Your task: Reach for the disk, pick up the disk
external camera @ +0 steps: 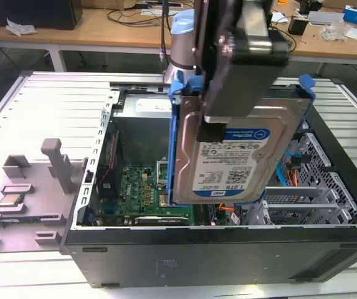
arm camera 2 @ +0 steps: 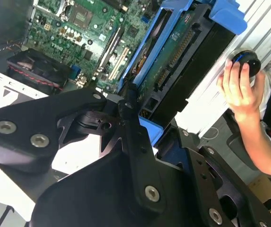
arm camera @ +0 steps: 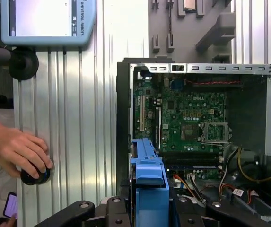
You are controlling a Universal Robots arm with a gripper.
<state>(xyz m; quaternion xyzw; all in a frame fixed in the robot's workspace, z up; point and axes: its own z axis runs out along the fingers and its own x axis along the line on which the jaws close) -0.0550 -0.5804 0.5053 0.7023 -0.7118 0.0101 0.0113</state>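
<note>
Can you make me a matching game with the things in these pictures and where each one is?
Things:
1. disk
2. green circuit board
3. person's hand
4. small square chip

Places:
A. on a black round knob
B. on the grey tray beside the computer case
C. held up above the open case by the end effector
D. lying inside the case

Pairs: 1-C, 2-D, 3-A, 4-B
</note>
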